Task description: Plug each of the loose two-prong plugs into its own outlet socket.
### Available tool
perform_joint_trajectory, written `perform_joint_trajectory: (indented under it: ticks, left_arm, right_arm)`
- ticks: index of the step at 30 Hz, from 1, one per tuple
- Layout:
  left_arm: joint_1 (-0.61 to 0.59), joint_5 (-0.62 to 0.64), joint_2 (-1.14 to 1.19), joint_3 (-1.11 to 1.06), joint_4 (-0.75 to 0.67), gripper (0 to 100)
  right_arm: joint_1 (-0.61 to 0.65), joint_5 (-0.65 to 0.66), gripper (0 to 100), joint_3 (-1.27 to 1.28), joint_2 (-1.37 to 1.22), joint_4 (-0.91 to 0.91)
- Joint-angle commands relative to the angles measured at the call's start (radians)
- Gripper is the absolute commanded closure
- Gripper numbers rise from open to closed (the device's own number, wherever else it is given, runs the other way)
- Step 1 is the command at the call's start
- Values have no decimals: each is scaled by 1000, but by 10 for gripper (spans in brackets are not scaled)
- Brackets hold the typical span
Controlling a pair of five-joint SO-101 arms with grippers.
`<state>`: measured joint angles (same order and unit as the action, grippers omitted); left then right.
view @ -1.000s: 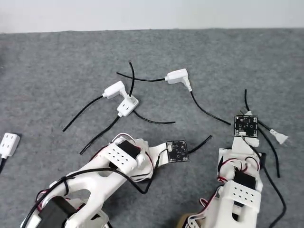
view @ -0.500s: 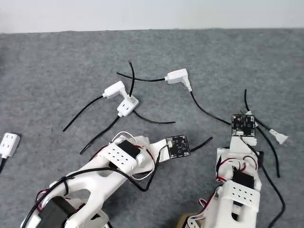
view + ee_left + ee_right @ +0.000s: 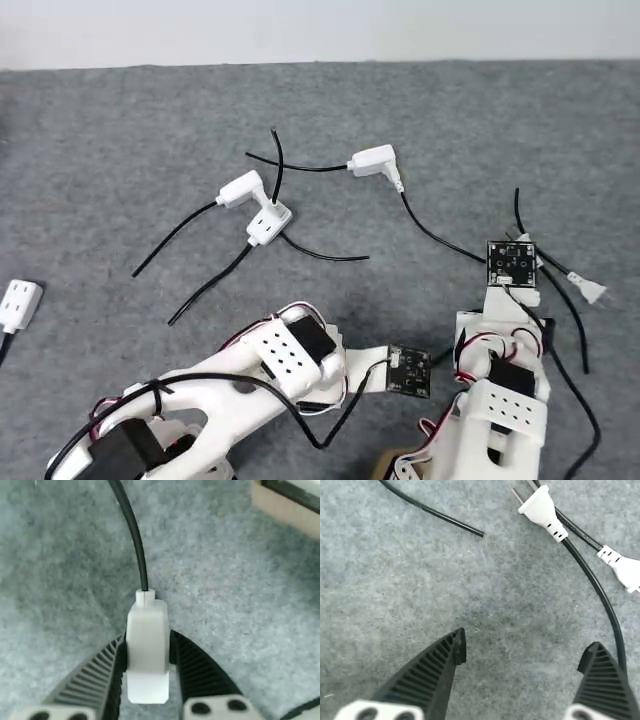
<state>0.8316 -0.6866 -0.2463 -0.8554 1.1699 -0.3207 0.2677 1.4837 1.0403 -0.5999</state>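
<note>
Clamping white connector [image 3: 146, 652] between jaws, left pincer [image 3: 147, 638] (corded)

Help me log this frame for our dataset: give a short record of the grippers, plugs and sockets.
left gripper: shut on a white connector with a black cord
right gripper: open, nothing between its fingers, over the grey carpet
two-prong plug: loose on the carpet, ahead of the right gripper
white socket: lies apart from both arms
</note>
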Motion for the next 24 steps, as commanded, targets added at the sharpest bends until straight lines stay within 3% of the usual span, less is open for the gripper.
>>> perform_joint_trajectory:
  ticks: [1,6,12,24]
  left_arm:
    - [-32,-9,-8,21,-80,987]
    - [-150,-9,-8,-18,-172,959]
    - [-215,-9,-9,-21,-172,761]
    - [-265,-15,-9,44,-196,758]
  right_arm:
    - [7,2,641,-44,15,21]
    - [8,2,641,-44,15,21]
    - [10,2,641,-44,13,21]
    - [12,2,641,-44,12,21]
